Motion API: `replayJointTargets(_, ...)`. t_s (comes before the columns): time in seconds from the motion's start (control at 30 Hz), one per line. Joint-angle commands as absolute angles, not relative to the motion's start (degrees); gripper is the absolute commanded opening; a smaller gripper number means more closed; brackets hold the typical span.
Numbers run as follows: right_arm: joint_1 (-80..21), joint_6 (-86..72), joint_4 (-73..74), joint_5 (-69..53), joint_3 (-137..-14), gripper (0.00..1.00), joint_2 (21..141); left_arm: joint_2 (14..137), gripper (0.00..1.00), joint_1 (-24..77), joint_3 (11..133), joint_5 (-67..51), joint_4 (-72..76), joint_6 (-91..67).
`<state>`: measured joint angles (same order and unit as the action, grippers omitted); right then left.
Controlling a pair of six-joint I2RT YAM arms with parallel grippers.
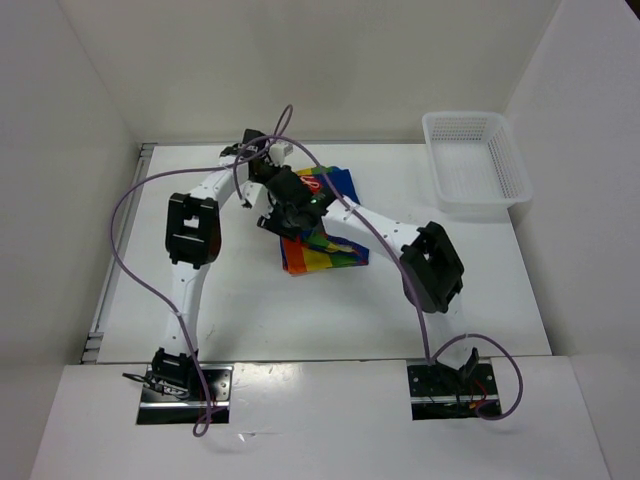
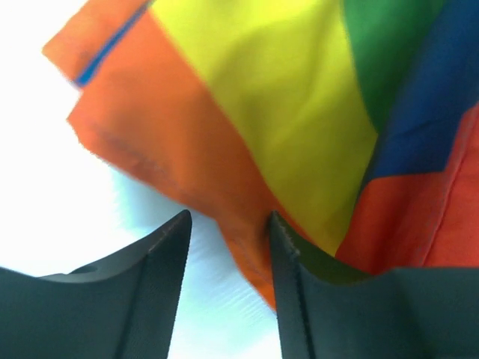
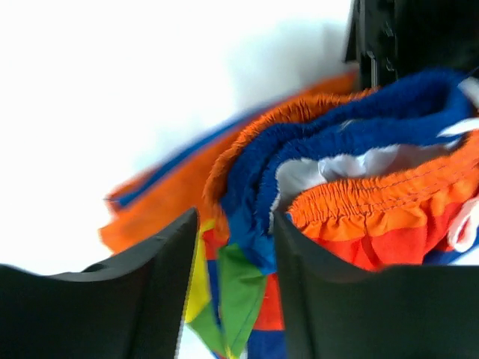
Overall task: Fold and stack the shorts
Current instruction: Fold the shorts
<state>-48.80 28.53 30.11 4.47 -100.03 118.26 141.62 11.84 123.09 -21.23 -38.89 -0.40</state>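
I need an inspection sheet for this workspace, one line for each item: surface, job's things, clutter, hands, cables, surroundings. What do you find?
Surface: white table, bare in front of the arm bases.
Job's things: rainbow-striped shorts, bunched in layers mid-table, partly under both arms.
Clutter: white basket at the far right corner; nothing else seen.
Hands: left hand fingers apart, orange cloth edge against one finger; right hand fingers apart with cloth in the gap, grip unclear.
Cables: purple cables loop loosely along both arms.
Surroundings: white walls on three sides.
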Motion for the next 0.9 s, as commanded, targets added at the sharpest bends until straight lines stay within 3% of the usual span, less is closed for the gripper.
replayJointTargets(0.0,-49.04,25.58,34.79,-8.16,-105.2,0.52,111.98,140.37,0.55,9.32,123.13,-16.88,-41.13,0.0)
replayJointTargets(0.2,-47.81,26.63,34.12,-9.76,-102.76,0.54,105.92,135.18,0.63,6.33,122.52,-16.35,-41.13,0.0)
replayJointTargets(0.5,-45.35,29.0,28.22,-4.3,-82.46,0.54,101.43,126.47,0.69,4.92,119.19,-18.89,-40.52,0.0)
replayJointTargets(0.87,-45.35,27.42,20.92,-2.91,-90.43,0.54,113.72,135.08,0.72,9.49,121.29,-15.47,-40.52,0.0)
